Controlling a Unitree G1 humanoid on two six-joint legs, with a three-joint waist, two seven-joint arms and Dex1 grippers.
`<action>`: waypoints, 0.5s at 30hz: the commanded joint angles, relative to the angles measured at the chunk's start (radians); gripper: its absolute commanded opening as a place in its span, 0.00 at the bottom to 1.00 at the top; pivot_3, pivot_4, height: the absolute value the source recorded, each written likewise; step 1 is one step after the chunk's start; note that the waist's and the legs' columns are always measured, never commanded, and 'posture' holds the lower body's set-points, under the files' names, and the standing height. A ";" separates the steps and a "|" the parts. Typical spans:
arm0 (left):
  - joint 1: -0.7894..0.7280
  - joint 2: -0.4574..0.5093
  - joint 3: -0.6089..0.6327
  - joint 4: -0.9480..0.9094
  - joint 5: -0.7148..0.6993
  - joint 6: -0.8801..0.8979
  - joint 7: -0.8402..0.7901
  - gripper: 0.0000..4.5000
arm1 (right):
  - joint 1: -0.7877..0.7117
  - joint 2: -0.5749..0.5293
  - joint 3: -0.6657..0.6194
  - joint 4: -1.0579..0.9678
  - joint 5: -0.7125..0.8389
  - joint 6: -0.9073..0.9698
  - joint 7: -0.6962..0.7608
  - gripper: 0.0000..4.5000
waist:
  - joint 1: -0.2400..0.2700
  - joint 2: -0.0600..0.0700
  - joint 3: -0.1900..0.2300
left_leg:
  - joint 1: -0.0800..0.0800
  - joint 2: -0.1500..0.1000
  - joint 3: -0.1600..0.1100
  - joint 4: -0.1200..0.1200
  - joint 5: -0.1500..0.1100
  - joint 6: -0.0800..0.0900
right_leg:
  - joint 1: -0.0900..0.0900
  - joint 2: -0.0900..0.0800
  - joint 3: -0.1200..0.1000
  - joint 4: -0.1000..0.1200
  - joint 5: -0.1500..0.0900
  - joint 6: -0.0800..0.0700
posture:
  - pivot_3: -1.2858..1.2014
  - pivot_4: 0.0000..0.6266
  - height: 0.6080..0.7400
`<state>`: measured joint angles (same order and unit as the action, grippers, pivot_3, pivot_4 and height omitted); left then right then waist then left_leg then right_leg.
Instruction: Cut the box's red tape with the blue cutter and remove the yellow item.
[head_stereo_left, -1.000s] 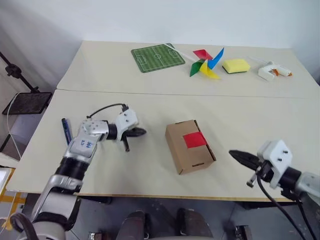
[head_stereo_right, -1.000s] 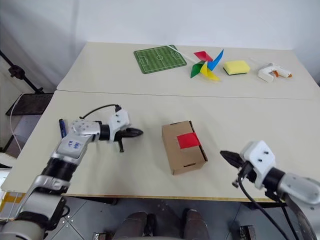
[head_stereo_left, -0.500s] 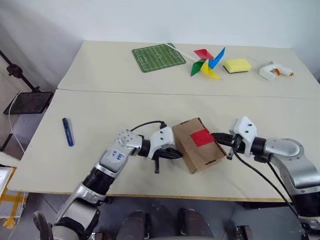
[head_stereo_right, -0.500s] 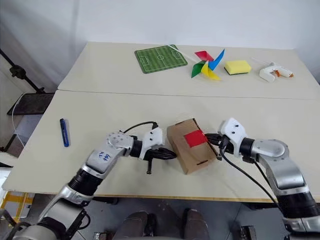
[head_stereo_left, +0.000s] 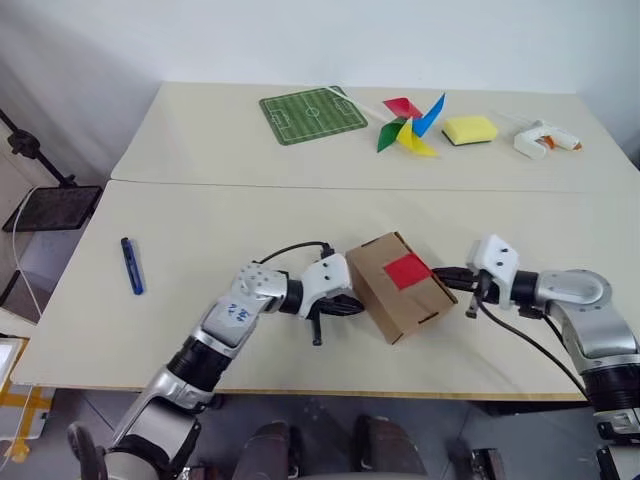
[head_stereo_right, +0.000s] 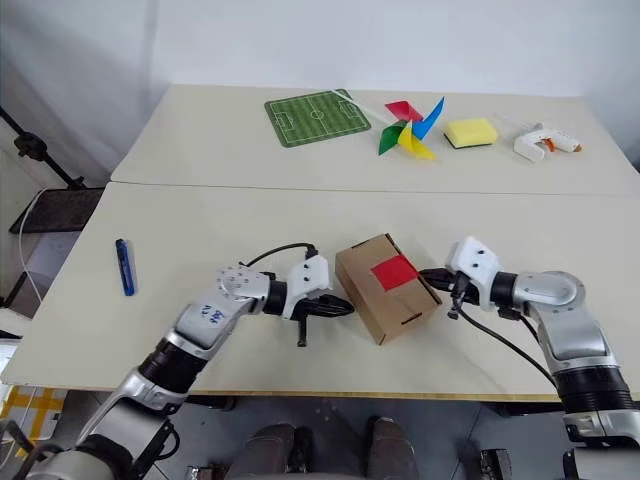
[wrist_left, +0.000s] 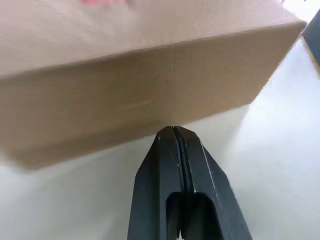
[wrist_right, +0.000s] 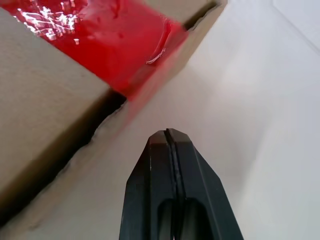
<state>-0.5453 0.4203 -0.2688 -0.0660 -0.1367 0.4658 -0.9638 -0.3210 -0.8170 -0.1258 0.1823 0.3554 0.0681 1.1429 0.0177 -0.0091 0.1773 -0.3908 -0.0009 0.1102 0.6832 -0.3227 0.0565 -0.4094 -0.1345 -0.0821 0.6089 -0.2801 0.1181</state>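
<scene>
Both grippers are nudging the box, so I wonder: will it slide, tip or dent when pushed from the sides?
The box sits flat and low on the smooth table, so it probably slides or turns rather than tips. It looks like thin cardboard with a loose flap edge beside the red tape, so hard pushes may dent it. It seems light.

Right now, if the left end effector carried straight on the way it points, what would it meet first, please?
The left end effector, shut, points at the box; it would probably meet the box's near side wall at once.
</scene>
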 joint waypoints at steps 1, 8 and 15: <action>0.084 0.070 0.224 -0.164 -0.159 0.004 -0.015 0.11 | 0.069 -0.058 -0.151 -0.126 0.160 0.062 0.085 0.12 | -0.002 0.001 0.000 | 0.000 0.000 0.000 0.000 0.000 0.000 | 0.000 0.000 0.001 0.000 0.000 0.000 | 0.52 0.24 1.00; 0.338 0.180 0.605 -0.274 -0.255 -0.023 0.083 0.56 | 0.216 -0.032 -0.244 -0.481 0.331 0.198 0.000 0.61 | -0.019 0.002 0.000 | 0.002 0.001 -0.004 -0.001 -0.002 -0.003 | 0.004 -0.002 0.002 -0.002 -0.001 -0.001 | 0.52 0.24 1.00; 0.827 0.204 1.107 -0.215 -0.340 -0.051 0.060 1.00 | 0.250 0.184 -0.139 -0.671 0.324 0.095 -0.121 1.00 | -0.043 0.001 0.001 | 0.003 0.006 -0.004 -0.004 -0.008 -0.013 | 0.002 0.001 0.002 -0.002 -0.004 -0.007 | 0.52 0.24 1.00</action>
<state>0.2583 0.6267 0.7369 -0.3008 -0.4560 0.4597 -0.9078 -0.0630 -0.6433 -0.2756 -0.4470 0.6935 0.1926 1.0476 -0.0258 -0.0079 0.1783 -0.3876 0.0045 0.1065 0.6797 -0.3313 0.0427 -0.4081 -0.1333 -0.0797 0.6056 -0.2843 0.1104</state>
